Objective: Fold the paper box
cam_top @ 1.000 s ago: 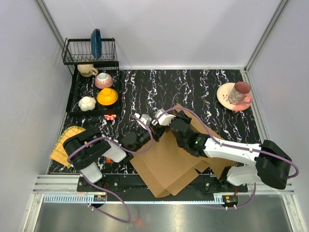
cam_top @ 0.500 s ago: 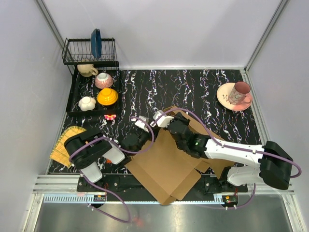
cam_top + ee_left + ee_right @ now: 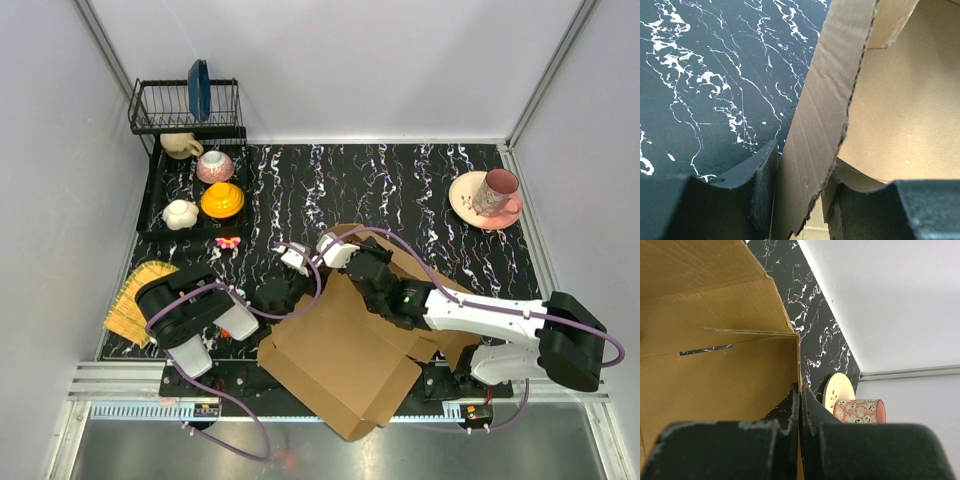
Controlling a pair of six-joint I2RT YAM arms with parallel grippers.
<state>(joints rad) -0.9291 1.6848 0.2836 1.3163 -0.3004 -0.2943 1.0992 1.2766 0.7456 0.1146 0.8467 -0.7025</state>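
Paper box (image 3: 340, 350), flap between parted left fingers (image 3: 760, 187), wall edge pinched by closed right fingers (image 3: 785, 412)

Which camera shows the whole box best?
The top view: the box shows nearly whole. The left wrist shows just some flaps and a panel; the right wrist shows only inner panels.

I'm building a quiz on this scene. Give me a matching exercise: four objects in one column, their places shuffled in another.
1 paper box
2 pink mug
3 blue plate
4 orange bowl

A in the wire rack
B on the cream saucer
C in the black tray
D at the near edge of the table

Pairs: 1-D, 2-B, 3-A, 4-C
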